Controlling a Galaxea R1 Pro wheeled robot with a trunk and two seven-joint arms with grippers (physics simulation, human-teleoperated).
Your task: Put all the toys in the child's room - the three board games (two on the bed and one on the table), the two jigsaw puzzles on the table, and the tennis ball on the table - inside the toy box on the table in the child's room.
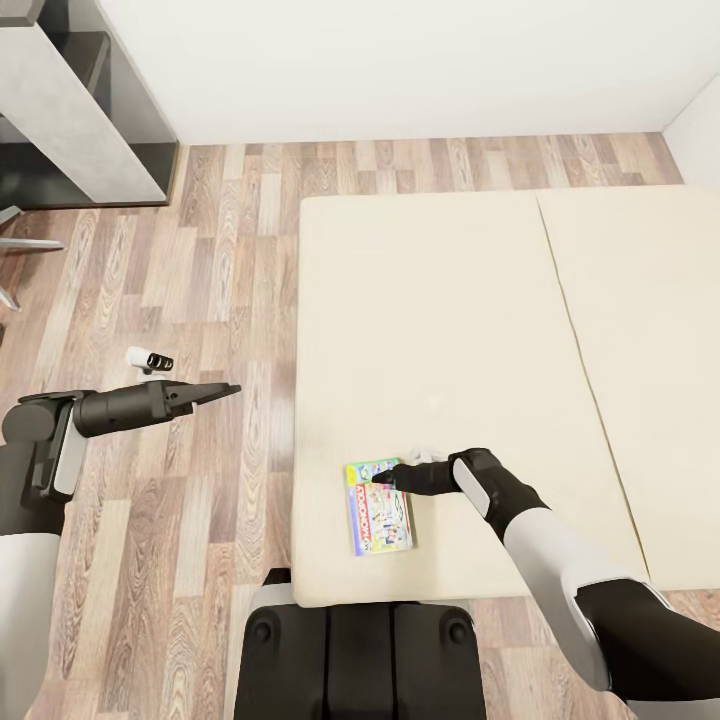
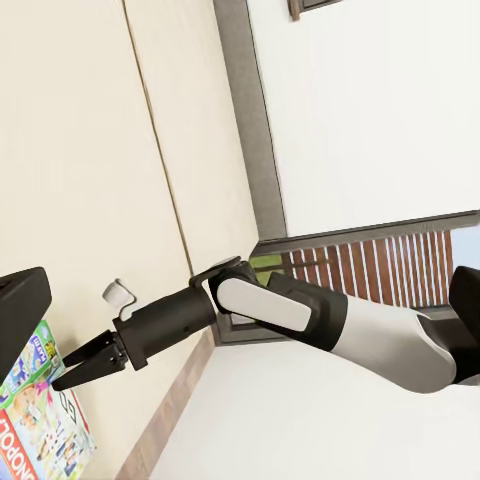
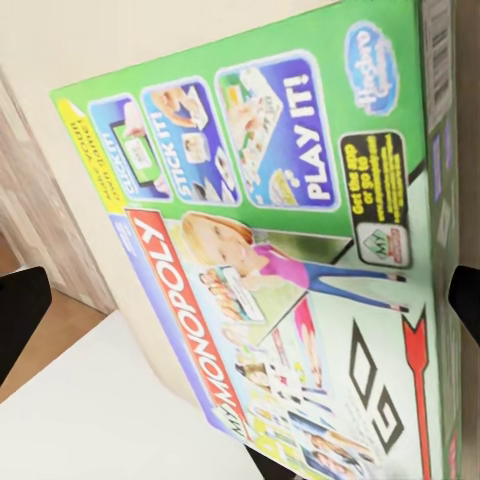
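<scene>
— At the near left corner of the bed [image 1: 430,330]: one board game [image 1: 379,506], lying flat, green Monopoly box, close to the mattress edge. Right gripper [image 1: 383,478] down over its far end, tips at the box top.

— Touching it?

— Cannot tell from the head view; tips overlap the box there, nothing clearly clamped. From the left wrist view, right gripper [image 2: 88,362] seen side-on: two dark fingers [image 2: 97,349] spread in a narrow V, just above the box [image 2: 40,425], with a gap showing beneath the tips.

— And up close?

— Right wrist view: board game [image 3: 300,260] large and near, "MONOPOLY" in red, "PLAY IT!" on the green band. Dark finger tips at both edges of the picture, well apart, box between them. So parted, nothing held.

— Left side?

— Left gripper [image 1: 222,391] out over the wooden floor [image 1: 200,260], beside the bed, well apart from the game. Fingers wide apart, open, empty.

— Anything one view adds?

— Left wrist view adds a window and a wall beyond the bed. Head view adds a grey shelf unit [image 1: 80,110] at the far left and a small white-and-black camera mounted on the left gripper.

— Count?

— One board game, two grippers, two mattress panels side by side.
</scene>
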